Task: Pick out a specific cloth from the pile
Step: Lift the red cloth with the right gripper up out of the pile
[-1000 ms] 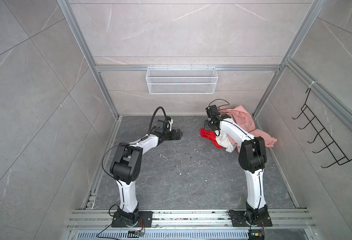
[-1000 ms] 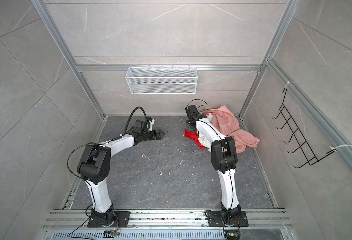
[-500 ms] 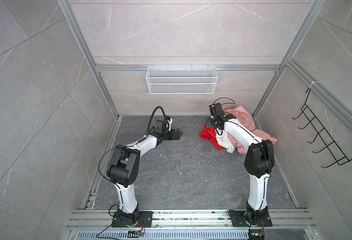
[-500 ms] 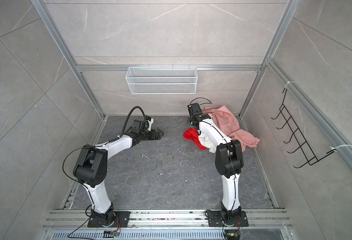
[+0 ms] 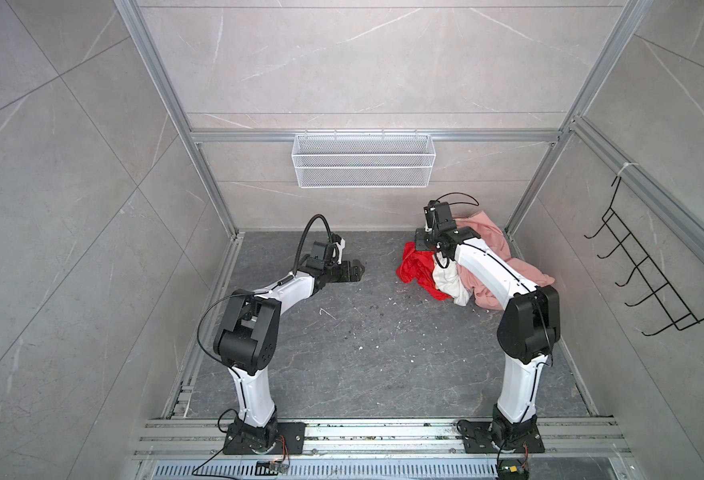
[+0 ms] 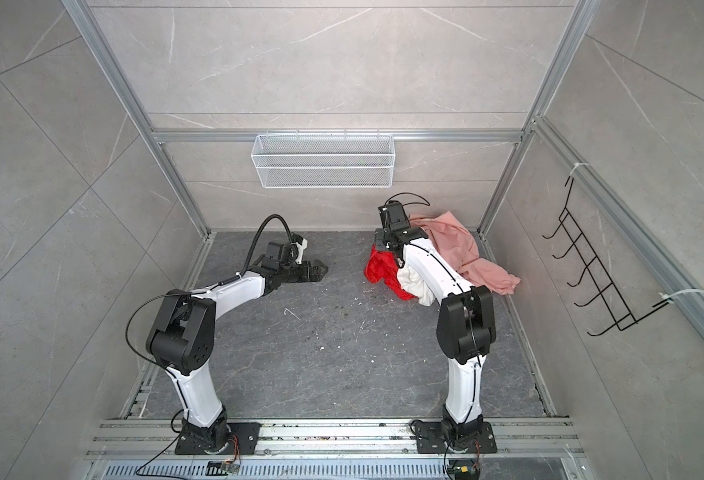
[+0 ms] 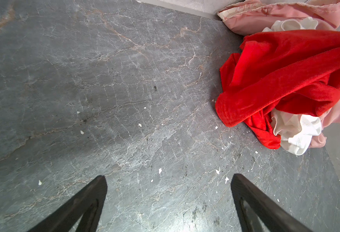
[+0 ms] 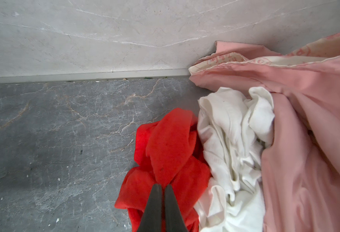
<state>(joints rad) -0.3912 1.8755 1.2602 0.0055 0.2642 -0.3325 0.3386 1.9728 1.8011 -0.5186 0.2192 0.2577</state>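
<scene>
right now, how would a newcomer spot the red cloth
In the floor's far right corner lies the pile. The red cloth is at its left edge, against the white cloth; it alone is bright red, pinched by the right gripper.

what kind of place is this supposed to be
Most likely a mock bathroom or laundry corner built as a robot test cell: grey tiled walls in an aluminium frame, a white wire basket and black hook rack hung on them, robot arms bolted to floor rails.
</scene>
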